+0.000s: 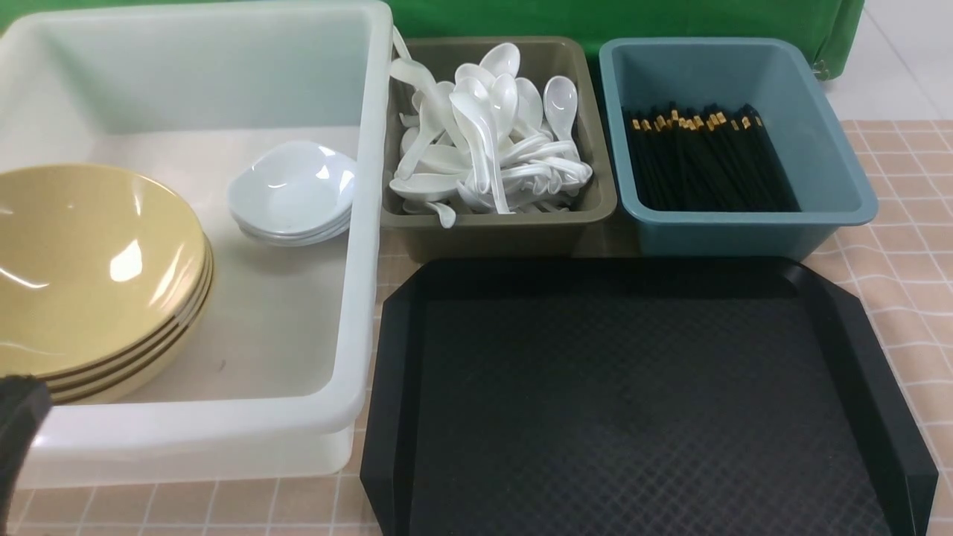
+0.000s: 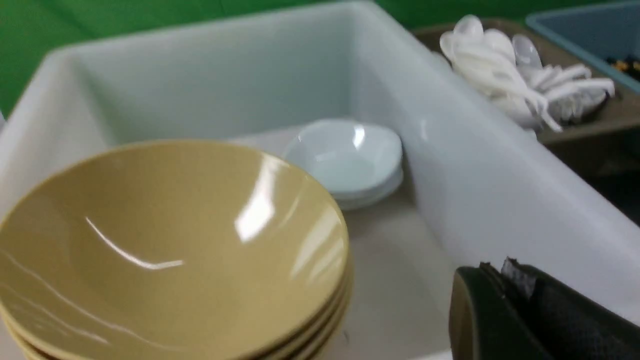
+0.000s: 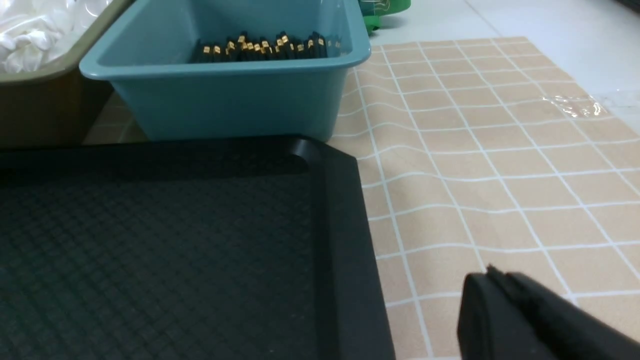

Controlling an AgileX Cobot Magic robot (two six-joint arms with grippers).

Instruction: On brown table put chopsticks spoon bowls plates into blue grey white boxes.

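Note:
Stacked mustard-yellow bowls [image 1: 82,260] and stacked small white plates [image 1: 294,186] rest inside the big white box [image 1: 357,298]. White spoons [image 1: 491,141] fill the olive-grey box [image 1: 491,227]. Black chopsticks [image 1: 703,160] with gold bands lie in the blue box [image 1: 744,231]. My left gripper [image 2: 492,272] is shut and holds nothing; it hangs at the white box's front edge, in front of the bowls [image 2: 165,250]. Only a dark bit of it [image 1: 18,424] shows at the front view's lower left. My right gripper [image 3: 492,275] is shut and empty above the brown table [image 3: 500,175], right of the black tray.
A black octagonal tray [image 1: 640,402] with nothing on it lies in front of the grey and blue boxes. Green cloth [image 1: 610,18] hangs behind the boxes. Pale floor [image 1: 901,67] lies beyond the table's far right edge.

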